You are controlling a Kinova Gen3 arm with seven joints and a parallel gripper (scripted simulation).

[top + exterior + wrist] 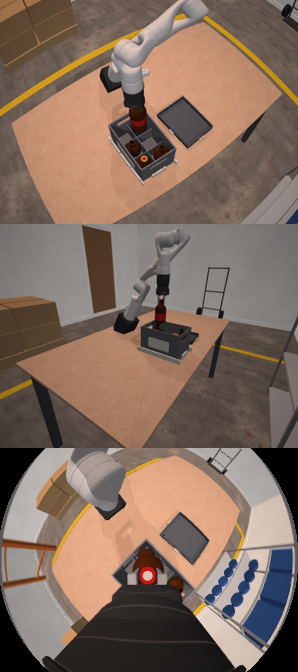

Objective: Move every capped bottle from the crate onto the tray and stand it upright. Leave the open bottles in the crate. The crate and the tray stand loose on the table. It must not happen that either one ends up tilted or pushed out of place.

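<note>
My gripper (161, 300) (147, 573) is shut on the neck of a red-capped brown bottle (138, 114) (160, 310) with a red label. The bottle hangs upright over the back part of the grey crate (118, 145) (146, 337). Behind it another bottle is mostly hidden; a bit of blue shows low down in the top view. Toward the front of the crate stand an open bottle (133, 150), a second open bottle (161, 153) (175, 584) and a bottle with a yellow and red cap (144, 159) (175, 334). The dark tray (185, 122) (193, 338) (185, 537) is empty.
The tray lies beside the crate, with a narrow gap between them. Pale strips (126, 160) (159, 355) lie along the crate's foot, and small pale blocks (171, 131) sit at the tray's edges. The arm's black base (109, 83) (126, 323) stands behind the crate.
</note>
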